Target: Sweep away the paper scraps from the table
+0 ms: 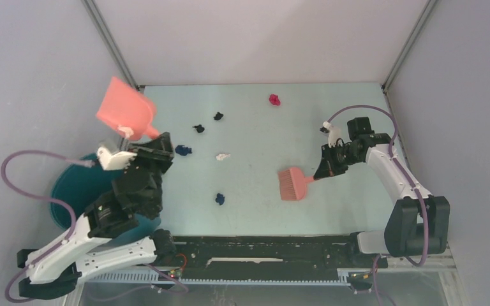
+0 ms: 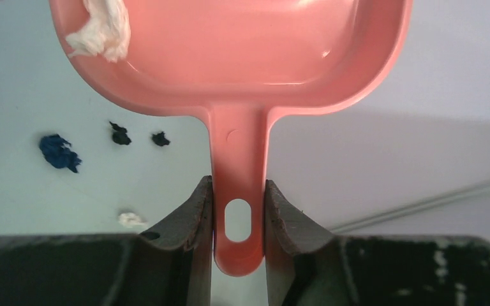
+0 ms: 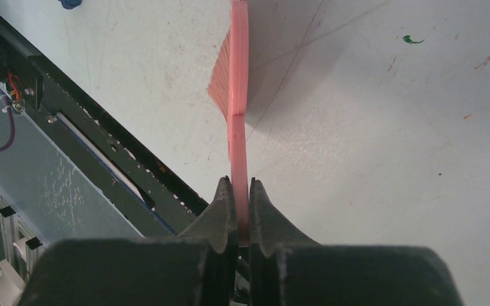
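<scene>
My left gripper (image 1: 157, 136) is shut on the handle of the salmon-pink dustpan (image 1: 124, 107), held raised over the table's (image 1: 255, 207) far left corner. In the left wrist view the jaws (image 2: 238, 191) pinch the handle, and a white wad (image 2: 101, 30) lies in the pan (image 2: 242, 57). My right gripper (image 1: 322, 172) is shut on the pink brush (image 1: 291, 183), bristles on the table right of centre; it also shows in the right wrist view (image 3: 235, 83). Paper scraps lie loose: magenta (image 1: 274, 99), black (image 1: 218, 116), black (image 1: 198, 129), dark blue (image 1: 183, 150), white (image 1: 222, 157), dark blue (image 1: 220, 198).
A round teal bucket (image 1: 69, 191) stands off the table's left edge, partly under my left arm. Metal rails edge the table, with grey walls behind and beside it. A tiny green speck (image 3: 411, 40) lies near the brush. A black rail (image 1: 261, 245) runs along the near edge.
</scene>
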{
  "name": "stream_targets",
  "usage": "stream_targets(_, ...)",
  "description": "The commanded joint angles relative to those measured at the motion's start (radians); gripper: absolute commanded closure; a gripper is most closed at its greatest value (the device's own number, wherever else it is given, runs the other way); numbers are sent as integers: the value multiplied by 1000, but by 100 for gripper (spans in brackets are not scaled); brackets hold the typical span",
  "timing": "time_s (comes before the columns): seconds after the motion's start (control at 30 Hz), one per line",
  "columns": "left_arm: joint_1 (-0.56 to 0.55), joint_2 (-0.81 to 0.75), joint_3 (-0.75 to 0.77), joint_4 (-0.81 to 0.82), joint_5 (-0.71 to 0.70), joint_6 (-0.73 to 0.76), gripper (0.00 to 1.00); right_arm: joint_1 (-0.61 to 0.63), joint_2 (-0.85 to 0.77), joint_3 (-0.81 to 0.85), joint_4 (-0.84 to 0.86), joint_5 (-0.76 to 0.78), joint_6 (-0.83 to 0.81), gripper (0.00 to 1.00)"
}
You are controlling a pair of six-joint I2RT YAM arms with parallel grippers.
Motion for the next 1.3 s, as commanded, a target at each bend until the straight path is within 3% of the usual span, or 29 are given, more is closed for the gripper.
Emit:
stream_targets(0.0,4,153,75,123,152,433,100,-11,-6,-12,10,23,2,100)
stream_targets(0.13,4,311,159,-23,341,527,100,-23,-13,-14,10,13,5,100)
stream_targets(0.33,5,550,287,-336,656,533,100,-37,-15,-15,11,-4,9,100)
stream_targets(0.43,4,662,326,-484,736,504,100,-37,-9,-15,13,-20,15,100)
stream_targets(0.57,4,718,346,-641,616,395,100,-14,-3,0,38,-77,39,100)
stream_targets(0.93,49,292,237,-643,409,159,100,285,239,359,147,-308,292,100)
stream_targets(1.13,53,138,195,-685,307,66,100,466,434,498,453,-358,596,100)
stream_targets(1.27,53,143,207,-710,281,48,100,554,578,560,788,-371,902,100)
